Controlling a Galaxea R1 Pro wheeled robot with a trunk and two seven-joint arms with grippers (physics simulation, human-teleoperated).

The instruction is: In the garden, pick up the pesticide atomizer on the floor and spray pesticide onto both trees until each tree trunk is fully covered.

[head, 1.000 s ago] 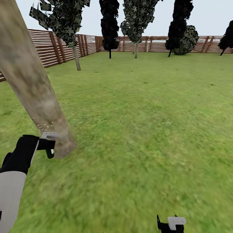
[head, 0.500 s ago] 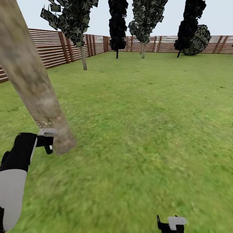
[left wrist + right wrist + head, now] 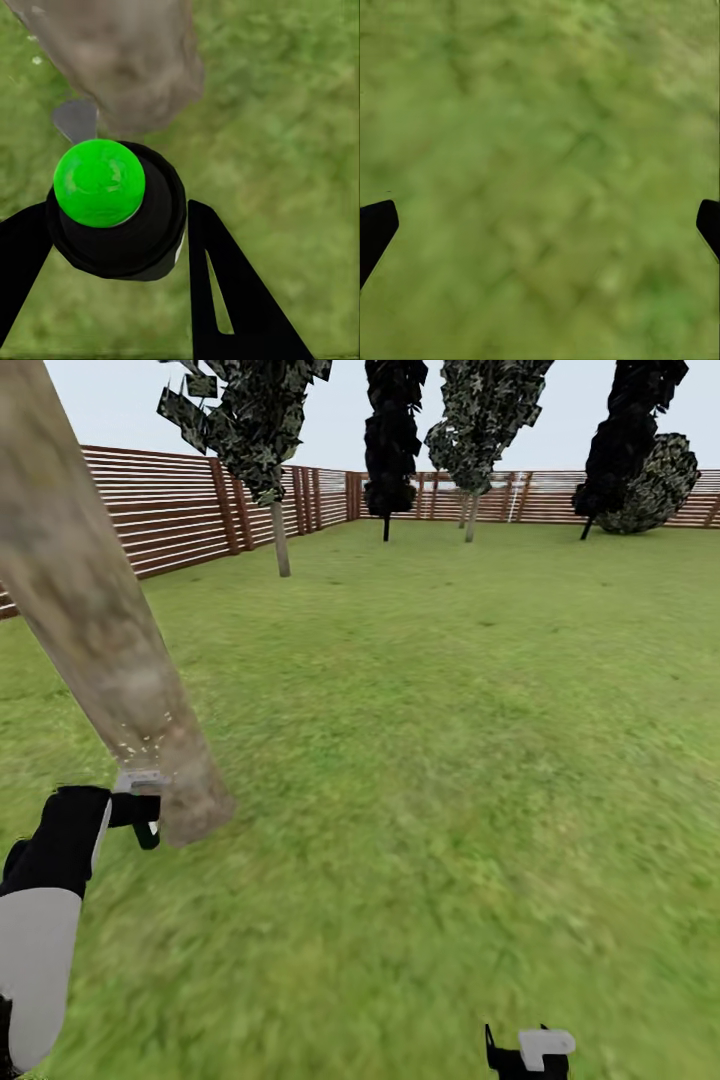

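Note:
A thick pale grey-brown tree trunk (image 3: 100,620) leans across the left of the head view and meets the lawn near my left arm. My left gripper (image 3: 143,812) is shut on the pesticide atomizer (image 3: 116,214), a black bottle with a bright green round cap, held right beside the trunk's base (image 3: 127,60). Tiny whitish pesticide specks (image 3: 140,745) float against the trunk just above the gripper. My right gripper (image 3: 527,1053) hangs low at the head view's bottom edge. Its fingers stand wide apart over bare grass (image 3: 540,180), holding nothing.
A brown slatted fence (image 3: 180,510) runs along the left and far side of the lawn. A thin pale-trunked tree (image 3: 281,540), dark cone-shaped trees (image 3: 390,450) and a round bush (image 3: 660,485) stand near the fence. Open grass (image 3: 450,740) stretches ahead and right.
The head view has turned left, so the fence and far trees sit further right in the picture. My left gripper stays at the trunk's base with the atomizer, and specks still show there.

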